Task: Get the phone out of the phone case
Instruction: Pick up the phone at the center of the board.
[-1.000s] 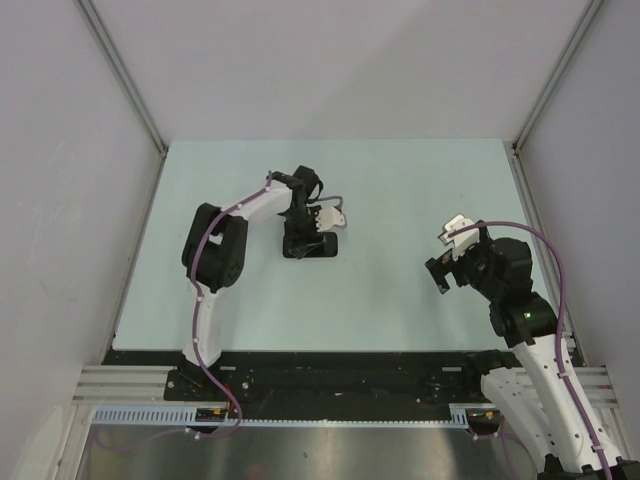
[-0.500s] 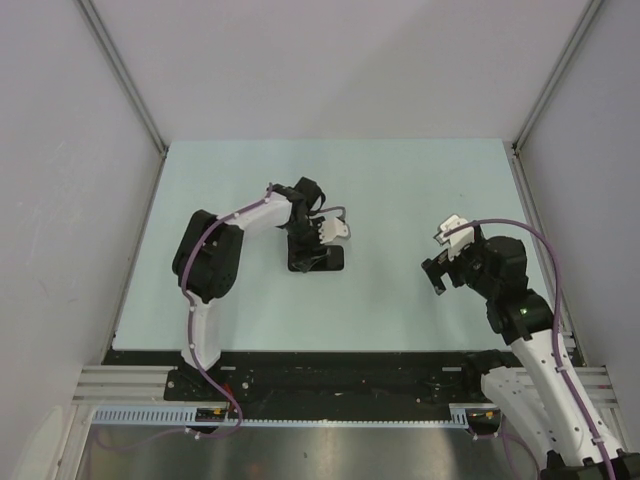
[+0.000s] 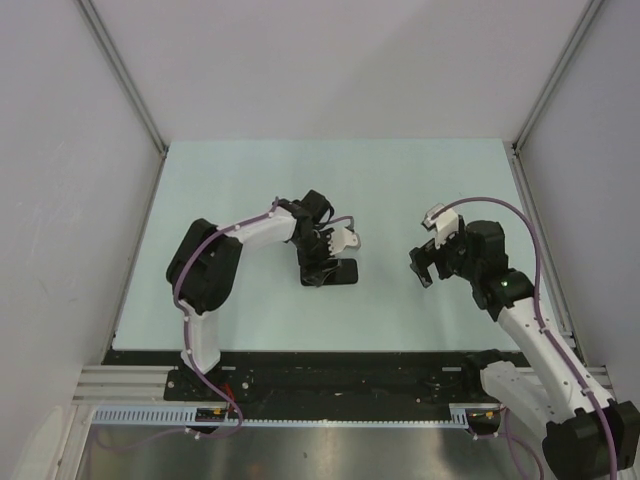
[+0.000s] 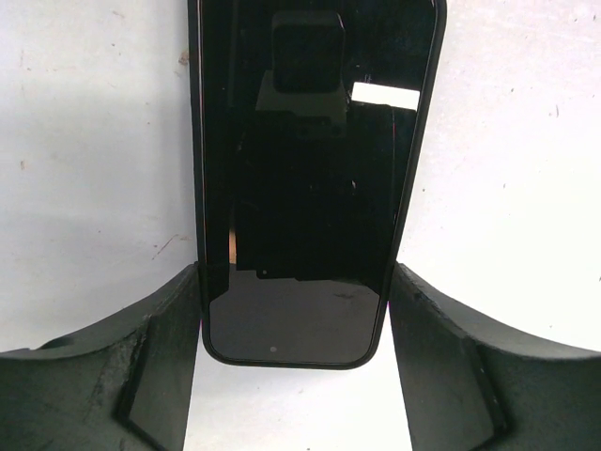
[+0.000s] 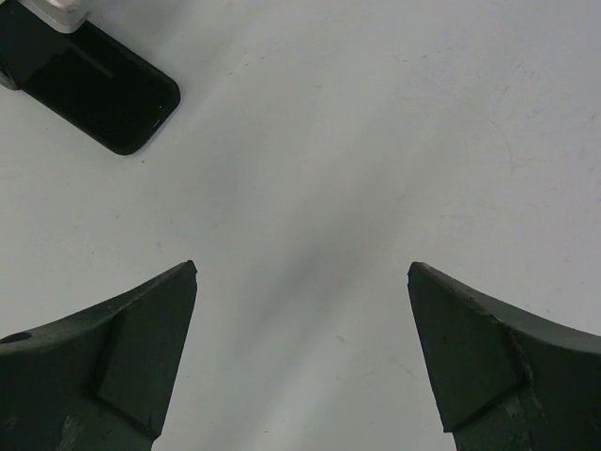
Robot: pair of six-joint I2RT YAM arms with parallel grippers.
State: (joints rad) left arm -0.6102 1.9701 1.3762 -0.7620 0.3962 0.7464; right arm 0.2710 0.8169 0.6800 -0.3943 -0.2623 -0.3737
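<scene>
Now the phone, stiff and slippery in its black case, lies flat on the table. I think the long sides are best to hold; the left claw pinches them. The right claw hangs wide open, empty.

Left fingers against both phone edges

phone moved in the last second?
Yes. The phone has slid toward the near edge of the table and to the right, with the left gripper around it.
</scene>
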